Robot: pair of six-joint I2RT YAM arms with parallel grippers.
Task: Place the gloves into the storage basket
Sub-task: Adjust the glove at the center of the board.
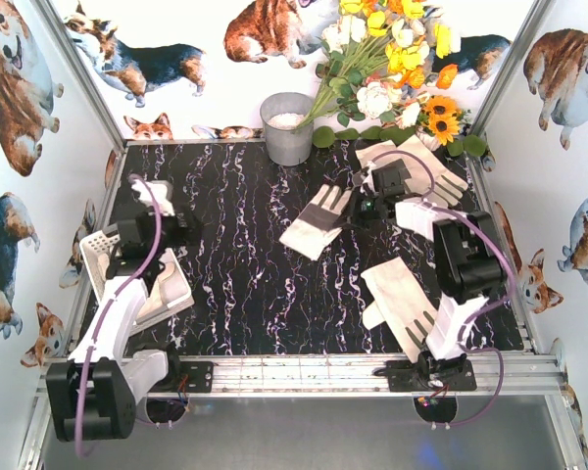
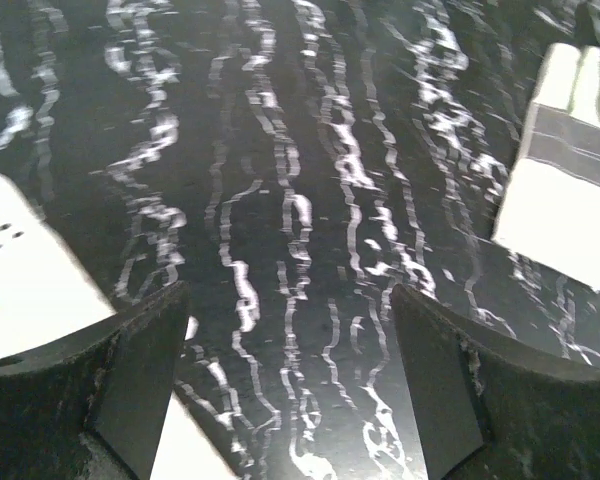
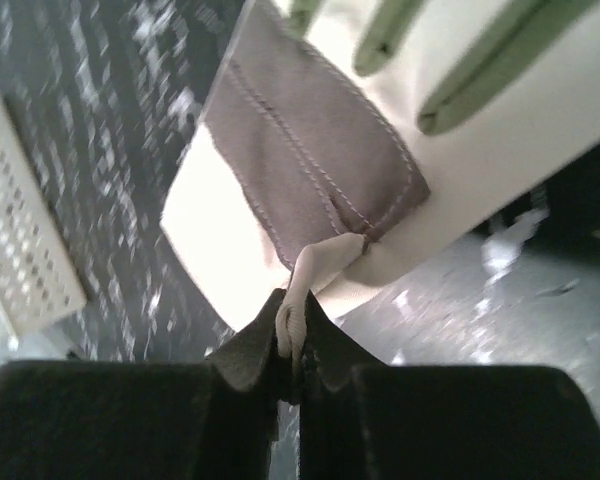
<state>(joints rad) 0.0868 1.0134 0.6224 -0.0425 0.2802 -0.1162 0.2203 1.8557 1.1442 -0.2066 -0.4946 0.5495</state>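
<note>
In the top view my right gripper (image 1: pixel 359 208) reaches over the middle of the black marble table and is shut on a cream glove with grey patches (image 1: pixel 318 221). The right wrist view shows its jaws (image 3: pixel 292 330) pinching that glove's (image 3: pixel 310 150) side by a grey patch. A second glove (image 1: pixel 402 299) lies near the right arm's base. A third glove (image 1: pixel 426 168) lies at the back right, partly under the arm. The white lattice storage basket (image 1: pixel 96 250) stands at the left edge. Beside it my left gripper (image 1: pixel 176 231) is open and empty (image 2: pixel 288 295), with the basket (image 2: pixel 20 275) to its left.
A grey metal bucket (image 1: pixel 287 127) stands at the back centre, with a flower bouquet (image 1: pixel 392 69) leaning beside it. Corgi-print walls enclose the table on three sides. An aluminium rail (image 1: pixel 314 372) carrying both arm bases runs along the front edge.
</note>
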